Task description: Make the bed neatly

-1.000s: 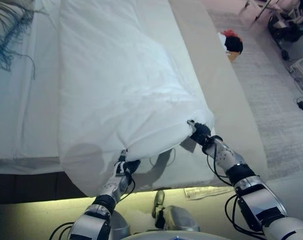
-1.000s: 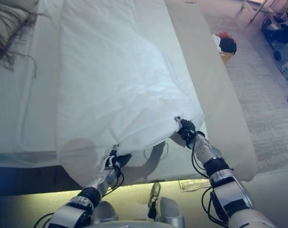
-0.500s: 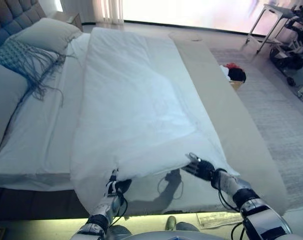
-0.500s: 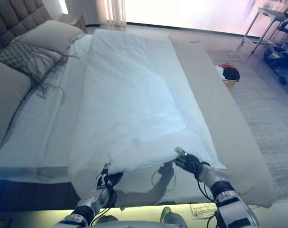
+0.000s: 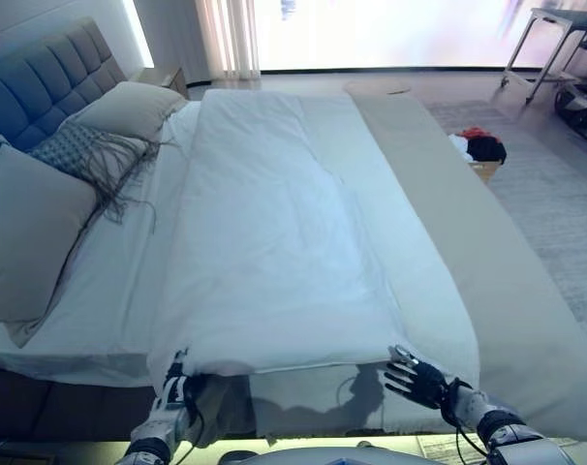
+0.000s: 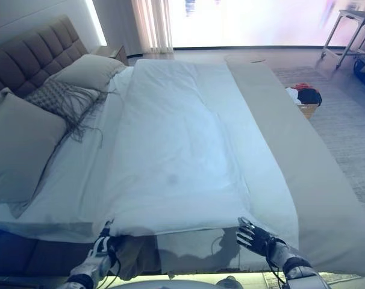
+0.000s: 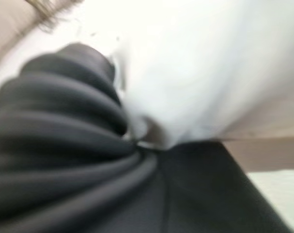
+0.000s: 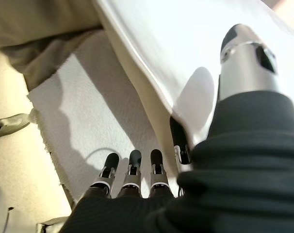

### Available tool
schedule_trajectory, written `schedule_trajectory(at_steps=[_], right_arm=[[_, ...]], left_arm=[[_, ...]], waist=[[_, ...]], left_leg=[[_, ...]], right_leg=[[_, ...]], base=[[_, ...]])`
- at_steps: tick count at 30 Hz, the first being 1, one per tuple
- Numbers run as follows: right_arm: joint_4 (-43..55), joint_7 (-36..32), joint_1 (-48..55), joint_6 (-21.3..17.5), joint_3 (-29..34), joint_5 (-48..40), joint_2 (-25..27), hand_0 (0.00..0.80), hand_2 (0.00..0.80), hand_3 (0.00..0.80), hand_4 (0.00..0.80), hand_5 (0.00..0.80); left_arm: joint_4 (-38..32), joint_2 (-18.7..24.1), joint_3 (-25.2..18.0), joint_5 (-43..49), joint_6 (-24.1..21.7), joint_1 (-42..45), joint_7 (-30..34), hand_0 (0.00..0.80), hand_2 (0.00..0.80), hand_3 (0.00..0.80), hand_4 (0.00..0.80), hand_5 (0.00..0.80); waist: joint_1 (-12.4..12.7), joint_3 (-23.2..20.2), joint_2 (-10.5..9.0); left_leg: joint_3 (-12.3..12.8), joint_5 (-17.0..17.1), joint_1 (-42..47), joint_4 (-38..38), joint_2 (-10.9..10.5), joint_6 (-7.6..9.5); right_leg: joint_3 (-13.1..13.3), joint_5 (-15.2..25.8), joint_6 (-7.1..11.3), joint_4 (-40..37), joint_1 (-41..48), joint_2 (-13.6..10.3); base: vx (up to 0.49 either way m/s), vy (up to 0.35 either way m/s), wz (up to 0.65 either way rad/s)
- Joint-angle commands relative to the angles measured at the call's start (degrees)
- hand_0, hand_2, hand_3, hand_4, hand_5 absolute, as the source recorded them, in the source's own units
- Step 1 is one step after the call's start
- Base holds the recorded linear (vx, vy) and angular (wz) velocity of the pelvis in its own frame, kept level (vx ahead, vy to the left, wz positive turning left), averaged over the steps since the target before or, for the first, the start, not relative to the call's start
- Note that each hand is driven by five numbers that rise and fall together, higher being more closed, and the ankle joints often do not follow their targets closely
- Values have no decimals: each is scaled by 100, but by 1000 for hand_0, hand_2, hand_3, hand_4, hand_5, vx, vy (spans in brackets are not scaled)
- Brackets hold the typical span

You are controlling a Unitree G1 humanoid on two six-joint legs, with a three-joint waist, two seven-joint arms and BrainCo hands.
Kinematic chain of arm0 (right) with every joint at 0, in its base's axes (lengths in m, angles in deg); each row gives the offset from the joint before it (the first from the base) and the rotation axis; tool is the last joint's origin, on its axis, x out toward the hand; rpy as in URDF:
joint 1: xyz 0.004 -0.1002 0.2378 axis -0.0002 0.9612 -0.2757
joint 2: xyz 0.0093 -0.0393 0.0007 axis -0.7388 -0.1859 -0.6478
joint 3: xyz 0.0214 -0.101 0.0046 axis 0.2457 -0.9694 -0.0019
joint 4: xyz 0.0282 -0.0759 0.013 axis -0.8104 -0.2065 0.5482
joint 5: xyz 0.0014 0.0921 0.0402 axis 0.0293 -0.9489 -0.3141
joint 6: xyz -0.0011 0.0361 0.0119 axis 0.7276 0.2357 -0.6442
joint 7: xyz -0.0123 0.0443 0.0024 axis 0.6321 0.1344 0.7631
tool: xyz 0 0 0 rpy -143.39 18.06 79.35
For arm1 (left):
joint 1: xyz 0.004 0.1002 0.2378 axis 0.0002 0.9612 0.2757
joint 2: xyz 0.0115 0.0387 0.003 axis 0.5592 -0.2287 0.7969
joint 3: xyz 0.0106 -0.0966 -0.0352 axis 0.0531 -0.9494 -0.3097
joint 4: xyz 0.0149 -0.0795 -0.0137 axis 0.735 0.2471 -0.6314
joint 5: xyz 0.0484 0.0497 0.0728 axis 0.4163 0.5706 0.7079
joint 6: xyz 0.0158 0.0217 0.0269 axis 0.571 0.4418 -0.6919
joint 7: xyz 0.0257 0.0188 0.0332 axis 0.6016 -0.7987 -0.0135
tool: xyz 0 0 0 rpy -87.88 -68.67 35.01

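Observation:
A white duvet [image 5: 274,242] lies folded lengthwise down the middle of the bed, its near edge close to the bed's near long side. My left hand [image 5: 168,402] is at the duvet's near left corner, with its fingers hidden by the cloth. The left wrist view shows only its dark cover against white cloth [image 7: 200,63]. My right hand [image 5: 417,380] is just below the duvet's near right corner, fingers spread and holding nothing. In the right wrist view, its thumb [image 8: 246,58] is straight and the duvet's edge [image 8: 152,43] runs past it.
A beige cover [image 5: 487,271] lies on the bed's right side. Grey pillows [image 5: 32,232] and a fringed throw [image 5: 90,160] sit by the headboard [image 5: 42,87] on the left. A basket of clothes [image 5: 482,150] stands on the rug at the right.
The camera has tilted up to show the whole bed. The duvet's near edge, which both hands held up, is now held up by my left hand alone. My right hand has let go and opened.

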Motion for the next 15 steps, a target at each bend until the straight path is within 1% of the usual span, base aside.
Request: schedule_trajectory(at_steps=[1, 3, 4, 5, 6, 7, 8, 9, 10, 11, 12, 13, 14, 15], right_arm=[[-521, -189, -227, -394, 374, -387, 116, 0, 0, 0, 0, 0], [-681, -131, -173, -446, 487, -452, 129, 0, 0, 0, 0, 0], [-766, -105, -156, -460, 543, -474, 157, 0, 0, 0, 0, 0], [-791, -83, -161, -458, 563, -491, 166, 0, 0, 0, 0, 0], [-857, -10, -146, -448, 625, -534, 207, 0, 0, 0, 0, 0], [-910, 39, -147, -431, 672, -539, 244, 0, 0, 0, 0, 0], [-922, 57, -149, -422, 680, -540, 248, 0, 0, 0, 0, 0], [-980, 163, -169, -426, 750, -497, 220, 0, 0, 0, 0, 0], [-1000, 180, -190, -414, 713, -544, 223, 0, 0, 0, 0, 0], [-1027, 158, -188, -431, 682, -578, 212, 0, 0, 0, 0, 0], [-1039, 95, -201, -430, 649, -615, 225, 0, 0, 0, 0, 0], [-1020, 61, -219, -447, 578, -687, 230, 0, 0, 0, 0, 0], [-1008, 50, -258, -453, 520, -725, 238, 0, 0, 0, 0, 0], [-997, 18, -308, -485, 455, -730, 247, 0, 0, 0, 0, 0]], left_arm=[[419, 1193, -823, -188, -152, -631, 682, 800, 800, 800, 800, 800], [491, 1364, -912, -146, -109, -692, 739, 800, 800, 800, 800, 800], [523, 1458, -960, -89, -59, -722, 734, 800, 800, 800, 800, 800], [539, 1495, -976, -78, -48, -740, 730, 800, 800, 800, 800, 800], [577, 1620, -1029, -59, 5, -756, 687, 800, 800, 800, 800, 800], [623, 1734, -1092, -58, 56, -759, 659, 800, 800, 800, 800, 800], [640, 1763, -1101, -65, 55, -762, 649, 800, 800, 800, 800, 800], [650, 1890, -1260, -21, 33, -735, 539, 800, 800, 800, 800, 800], [663, 1963, -1277, -75, 18, -739, 479, 800, 800, 800, 800, 800], [704, 1999, -1289, -82, -15, -758, 465, 800, 800, 800, 800, 800], [739, 2032, -1288, -35, -45, -790, 456, 800, 800, 800, 800, 800], [738, 2037, -1225, -31, -105, -813, 424, 800, 800, 800, 800, 800], [738, 2026, -1184, -29, -162, -838, 396, 800, 800, 800, 800, 800], [730, 2020, -1117, -20, -221, -872, 352, 800, 800, 800, 800, 800]], waist=[[261, -76, -182], [271, -110, -132], [276, -117, -115], [276, -125, -118], [271, -134, -89], [278, -150, -81], [287, -150, -77], [307, -136, -26], [309, -131, 19], [306, -138, 52], [286, -140, 76], [277, -140, 68], [264, -146, 48], [246, -153, 17]], left_leg=[[57, -11, -239, 243, -309, 280], [59, -43, -211, 115, -503, 356], [38, -84, -160, 42, -616, 398], [38, -71, -180, 25, -667, 423], [48, -132, -164, -8, -803, 471], [104, -167, -168, -33, -883, 498], [121, -206, -156, -27, -893, 502], [195, -239, -160, -38, -947, 582], [213, -209, -204, -38, -965, 644], [190, -160, -264, -36, -980, 703], [128, -110, -352, -29, -1026, 781], [57, -68, -428, -26, -1092, 823], [6, -48, -476, -26, -1153, 840], [-54, -28, -534, -26, -1248, 871]], right_leg=[[-24, -36, 473, 363, 71, -779], [-80, 167, 502, 371, 15, -912], [-81, 283, 552, 399, -16, -992], [-79, 358, 559, 391, -56, -1029], [-104, 524, 605, 373, -107, -1115], [-171, 706, 653, 378, -180, -1206], [-177, 725, 672, 383, -183, -1221], [-223, 744, 675, 896, -351, -1244], [-152, 551, 616, 1447, -453, -1166], [-42, 314, 531, 1860, -506, -990], [125, 26, 429, 2299, -549, -659], [232, -167, 365, 2577, -580, -360], [304, -274, 332, 2744, -620, -140], [396, -401, 301, 2839, -616, 148]], base=[[-121, 266, 5], [-97, 263, 3], [-67, 208, 5], [-71, 230, 5], [-102, 230, 3], [-79, 218, 2], [-147, 257, 1], [-169, 257, -2], [-214, 284, -1], [-168, 193, 0], [-156, 132, -2], [-150, 87, -4], [-149, 39, 4], [-142, 7, 15]])
